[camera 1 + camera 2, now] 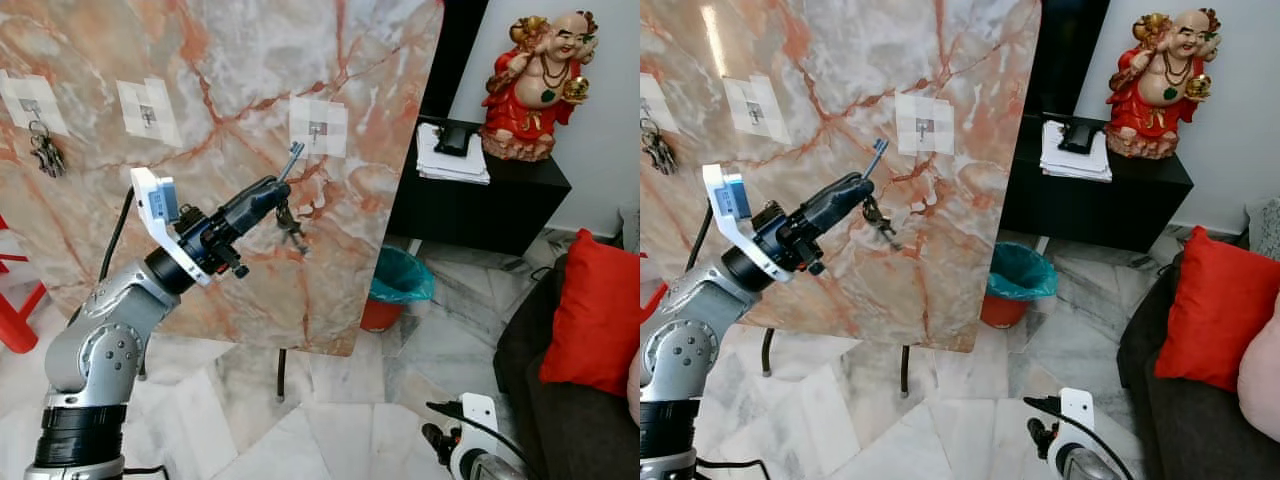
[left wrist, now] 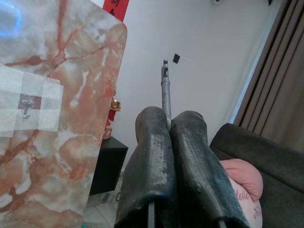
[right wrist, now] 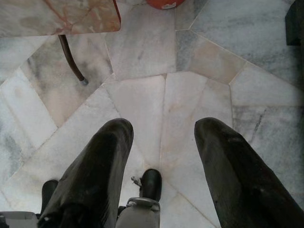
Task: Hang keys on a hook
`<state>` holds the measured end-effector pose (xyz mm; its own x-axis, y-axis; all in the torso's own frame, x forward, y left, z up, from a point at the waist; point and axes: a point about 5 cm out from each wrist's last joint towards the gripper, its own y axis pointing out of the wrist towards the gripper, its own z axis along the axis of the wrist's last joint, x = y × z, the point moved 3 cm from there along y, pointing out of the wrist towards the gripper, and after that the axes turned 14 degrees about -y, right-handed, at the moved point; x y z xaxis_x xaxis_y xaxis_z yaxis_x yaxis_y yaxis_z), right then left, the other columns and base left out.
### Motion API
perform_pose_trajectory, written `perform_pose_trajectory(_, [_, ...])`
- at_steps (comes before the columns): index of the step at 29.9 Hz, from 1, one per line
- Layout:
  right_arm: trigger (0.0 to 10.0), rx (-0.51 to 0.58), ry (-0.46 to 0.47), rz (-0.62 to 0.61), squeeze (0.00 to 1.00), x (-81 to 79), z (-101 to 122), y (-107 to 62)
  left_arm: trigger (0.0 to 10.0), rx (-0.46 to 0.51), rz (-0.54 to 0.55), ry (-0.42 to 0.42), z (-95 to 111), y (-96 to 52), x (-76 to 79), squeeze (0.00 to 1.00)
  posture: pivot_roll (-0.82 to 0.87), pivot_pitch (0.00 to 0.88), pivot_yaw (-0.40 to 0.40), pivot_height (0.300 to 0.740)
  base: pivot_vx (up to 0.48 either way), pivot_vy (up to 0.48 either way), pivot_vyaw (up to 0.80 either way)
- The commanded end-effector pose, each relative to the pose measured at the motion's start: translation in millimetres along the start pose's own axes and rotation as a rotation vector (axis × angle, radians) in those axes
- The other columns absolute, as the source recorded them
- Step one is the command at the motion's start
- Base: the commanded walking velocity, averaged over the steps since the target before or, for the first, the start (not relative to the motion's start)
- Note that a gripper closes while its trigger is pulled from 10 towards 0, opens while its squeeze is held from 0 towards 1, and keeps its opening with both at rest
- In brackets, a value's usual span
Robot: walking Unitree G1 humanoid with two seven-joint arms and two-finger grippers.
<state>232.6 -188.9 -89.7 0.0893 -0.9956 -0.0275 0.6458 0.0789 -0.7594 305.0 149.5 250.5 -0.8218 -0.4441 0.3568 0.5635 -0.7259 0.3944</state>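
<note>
Left gripper (image 1: 272,190) raised in front of the upright marble board (image 1: 200,60), fingers (image 2: 190,156) pressed together on the keys (image 1: 291,222). One round-shafted key sticks up past the fingertips, the rest of the bunch dangles just below them. The keys sit below and slightly to the robot's left of the rightmost hook (image 1: 317,128), close to it but not on it. Three hooks on the board, each on a square of clear tape: rightmost hook bare, middle hook (image 1: 148,113) bare, leftmost hook (image 1: 33,106) carrying another bunch of keys (image 1: 46,152). In the left wrist view the rightmost hook appears beside the closed fingers, off to one side of the key's tip. Right gripper (image 3: 161,166) hangs low over the marble floor (image 3: 142,95), fingers spread apart, nothing between them. Behind the board: an orange bin with a teal liner (image 1: 398,285) on the floor, a black cabinet (image 1: 480,200) with a stack of papers (image 1: 450,160) and a red figurine (image 1: 535,85) on top. Dark sofa with a red cushion (image 1: 600,310) at the robot's right.
</note>
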Motion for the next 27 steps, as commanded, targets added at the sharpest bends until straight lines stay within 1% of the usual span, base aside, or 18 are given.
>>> perform_pose_trajectory(1, [10.0, 0.013, 0.008, -0.009, 0.00, 2.7, 3, 0.0, 10.0, 0.011, -0.029, -0.002, 7, -2.9, 8.1, 0.00, 0.16, 0.000, -0.123, 0.740, 0.000, 0.000, 0.00])
perform_pose_trajectory(4, [10.0, 0.012, 0.005, 0.000, 0.00, 0.0, 3, 0.3, 10.0, 0.019, -0.022, -0.021, 8, -6.7, 8.3, 0.00, 0.16, 0.000, -0.123, 0.740, 0.000, 0.000, 0.00])
perform_pose_trajectory(7, [10.0, 0.012, 0.004, 0.003, 0.00, -0.6, 2, 0.3, 10.0, 0.004, 0.001, -0.015, 5, -8.0, 6.7, 0.00, 0.17, 0.000, -0.125, 0.740, 0.000, 0.000, 0.00])
perform_pose_trajectory(8, [10.0, 0.009, 0.003, 0.004, 0.00, -0.9, 1, 0.1, 10.0, -0.010, 0.049, -0.003, -1, -9.9, 1.8, 0.00, 0.17, 0.000, -0.125, 0.740, 0.000, 0.000, 0.00])
perform_pose_trajectory(9, [10.0, 0.007, 0.003, 0.004, 0.00, -0.6, 0, 0.0, 10.0, -0.015, 0.071, 0.000, -4, -10.6, -0.2, 0.00, 0.16, 0.000, -0.126, 0.740, 0.000, 0.000, 0.00])
perform_pose_trajectory(13, [10.0, 0.003, 0.002, 0.001, 0.00, 0.3, -1, -0.5, 10.0, -0.006, 0.113, 0.000, -7, -11.3, -2.6, 0.00, 0.16, 0.000, -0.128, 0.740, 0.000, 0.000, 0.00])
perform_pose_trajectory(16, [10.0, -0.003, -0.001, 0.001, 0.00, 0.1, -3, -0.7, 10.0, 0.019, 0.182, 0.025, -9, -11.4, -6.7, 0.00, 0.17, 0.000, -0.132, 0.740, 0.000, 0.000, 0.00])
perform_pose_trajectory(17, [10.0, -0.004, -0.004, 0.000, 0.00, 0.1, -3, -0.7, 10.0, 0.039, 0.213, 0.041, -7, -11.9, -9.6, 0.00, 0.17, 0.000, -0.132, 0.740, 0.000, 0.000, 0.00])
perform_pose_trajectory(18, [10.0, -0.006, -0.009, -0.003, 0.00, 0.5, -3, -0.8, 10.0, 0.092, 0.288, 0.056, -3, -14.5, -16.7, 0.00, 0.17, 0.000, -0.132, 0.740, 0.000, 0.000, 0.00])
perform_pose_trajectory(19, [10.0, -0.006, -0.009, -0.003, 0.00, 0.5, -3, -0.8, 10.0, 0.092, 0.288, 0.056, -3, -14.5, -16.7, 0.00, 0.17, 0.000, -0.132, 0.740, 0.000, 0.000, 0.00])
perform_pose_trajectory(21, [10.0, -0.006, -0.012, -0.004, 0.00, 0.7, -3, -0.8, 10.0, 0.158, 0.374, 0.059, 3, -19.9, -23.8, 0.00, 0.17, 0.000, -0.133, 0.740, 0.000, 0.000, 0.00])
perform_pose_trajectory(23, [10.0, -0.006, -0.014, -0.005, 0.00, 0.9, -3, -0.7, 10.0, 0.203, 0.427, 0.057, 7, -24.4, -27.7, 0.00, 0.17, 0.000, -0.135, 0.740, 0.000, 0.000, 0.00])
perform_pose_trajectory(25, [10.0, -0.006, -0.016, -0.007, 0.00, 1.2, -2, -0.6, 10.0, 0.253, 0.509, 0.086, 12, -30.7, -34.4, 0.00, 0.17, 0.000, -0.135, 0.740, 0.000, 0.000, 0.00])
perform_pose_trajectory(26, [10.0, -0.007, -0.017, -0.009, 0.00, 1.3, -2, -0.6, 10.0, 0.293, 0.570, 0.087, 15, -36.7, -40.0, 0.00, 0.17, 0.000, -0.133, 0.740, 0.000, 0.000, 0.00])
perform_pose_trajectory(27, [10.0, -0.008, -0.019, -0.012, 0.00, 1.4, -3, -0.6, 10.0, 0.336, 0.677, 0.125, 20, -47.0, -49.0, 0.00, 0.17, 0.000, -0.132, 0.740, 0.000, 0.000, 0.00])
